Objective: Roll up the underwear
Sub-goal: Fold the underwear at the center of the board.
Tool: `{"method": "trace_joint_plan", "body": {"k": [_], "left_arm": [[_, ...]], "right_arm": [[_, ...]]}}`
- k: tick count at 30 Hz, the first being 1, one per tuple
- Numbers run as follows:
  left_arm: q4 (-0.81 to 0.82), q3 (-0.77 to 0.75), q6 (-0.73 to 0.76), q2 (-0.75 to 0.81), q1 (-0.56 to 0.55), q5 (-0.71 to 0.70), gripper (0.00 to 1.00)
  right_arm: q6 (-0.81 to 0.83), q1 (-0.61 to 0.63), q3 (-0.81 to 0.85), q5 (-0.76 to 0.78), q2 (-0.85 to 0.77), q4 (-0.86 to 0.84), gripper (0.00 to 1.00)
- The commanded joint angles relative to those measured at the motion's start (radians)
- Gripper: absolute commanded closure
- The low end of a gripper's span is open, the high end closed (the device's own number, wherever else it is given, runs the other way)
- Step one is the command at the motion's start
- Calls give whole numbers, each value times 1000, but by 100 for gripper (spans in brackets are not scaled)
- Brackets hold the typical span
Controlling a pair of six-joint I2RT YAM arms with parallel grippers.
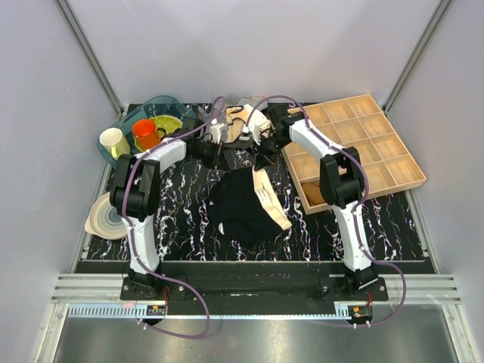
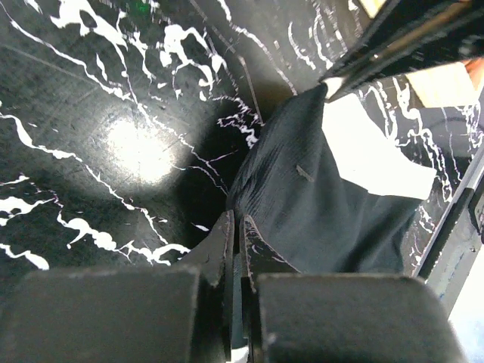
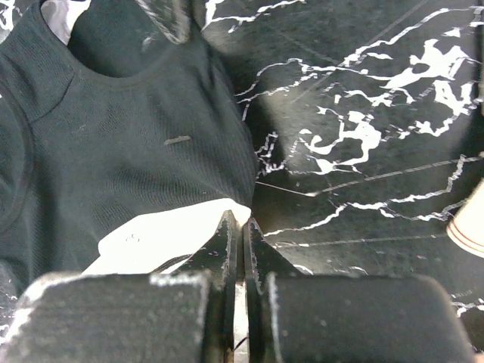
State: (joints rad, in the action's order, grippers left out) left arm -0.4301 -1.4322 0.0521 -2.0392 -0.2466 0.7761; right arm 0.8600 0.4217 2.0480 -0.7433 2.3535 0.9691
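Observation:
The black underwear (image 1: 240, 206) lies spread on the black marbled mat (image 1: 181, 227), with a cream patch (image 1: 270, 198) along its right side. My left gripper (image 1: 221, 160) is shut on its far left corner. In the left wrist view the fingertips (image 2: 236, 221) pinch the black fabric (image 2: 318, 204) beside the cream patch (image 2: 378, 155). My right gripper (image 1: 262, 157) is shut on the far right corner. In the right wrist view its tips (image 3: 242, 221) close on the cream edge (image 3: 170, 234) of the underwear (image 3: 128, 136).
A wooden compartment tray (image 1: 393, 162) stands at the right. A clear dish (image 1: 132, 121) at the back left holds an orange cup (image 1: 146, 133), a cream cup (image 1: 113, 142) and a yellow-green plate (image 1: 168, 123). Stacked plates (image 1: 104, 218) sit at the left edge. Other cloths (image 1: 243, 117) are piled at the back.

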Motion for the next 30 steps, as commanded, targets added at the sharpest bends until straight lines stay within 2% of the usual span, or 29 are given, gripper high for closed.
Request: {"method": "trace_joint_plan", "body": {"k": [1,9,17,23,30], "left_arm": [[44,-27,12,142,7,-20,100],[56,27,8,232,3,-14,100],[116,171,-37,330,-22,17,100],[131,237,-44,410,-40,2,100],[136,285,-51,462,-48,11,100]], "right_arm": [[-102,-24,32,-1,-108,-95,100],[-142,-47,-109,-34,-241,-214,100],[-93,-49,-247,-145,-358,-190,100],[-44,-47,-354,-146,-407,-176,100],[-59,-44,-377,-122,-410,-194,100]]}}
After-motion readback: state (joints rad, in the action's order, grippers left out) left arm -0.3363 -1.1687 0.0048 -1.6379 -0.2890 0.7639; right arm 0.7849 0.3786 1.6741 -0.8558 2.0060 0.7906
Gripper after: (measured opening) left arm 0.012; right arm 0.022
